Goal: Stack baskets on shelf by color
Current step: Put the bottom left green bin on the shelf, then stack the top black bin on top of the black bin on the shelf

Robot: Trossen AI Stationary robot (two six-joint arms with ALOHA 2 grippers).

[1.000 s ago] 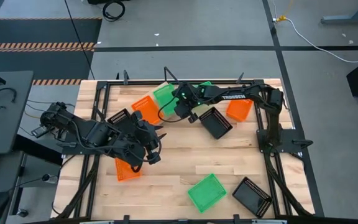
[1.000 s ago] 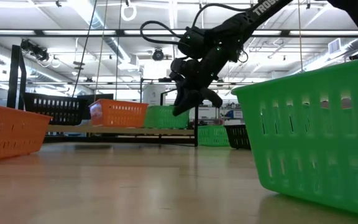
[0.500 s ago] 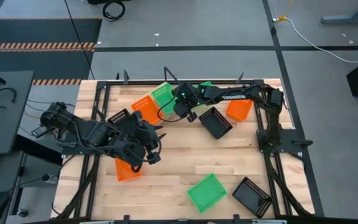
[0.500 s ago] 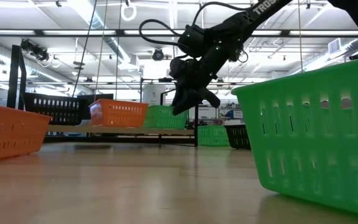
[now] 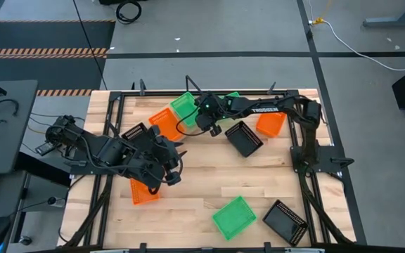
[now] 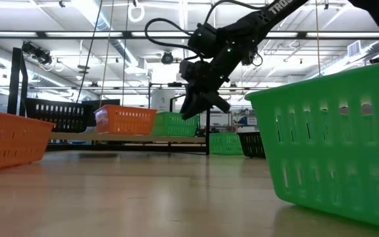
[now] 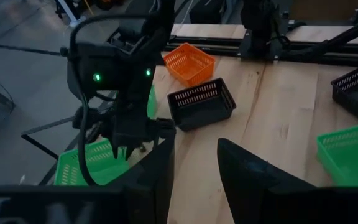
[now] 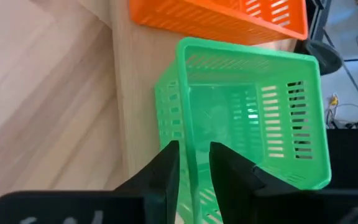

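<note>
Up on the shelf [image 5: 162, 102]: bright green basket [image 8: 247, 118], holes all over, wall pinched by right tool [image 8: 191, 163].

Right hand [image 6: 199, 105] above shelf's green basket [image 6: 176, 124]

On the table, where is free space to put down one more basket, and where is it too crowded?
Bare wood lies mid-table, between the black basket under the right arm and the green basket near the front edge. The front left corner, beyond the orange basket, is also bare. It is crowded at the back, where the right gripper works over a green basket among other baskets.
</note>
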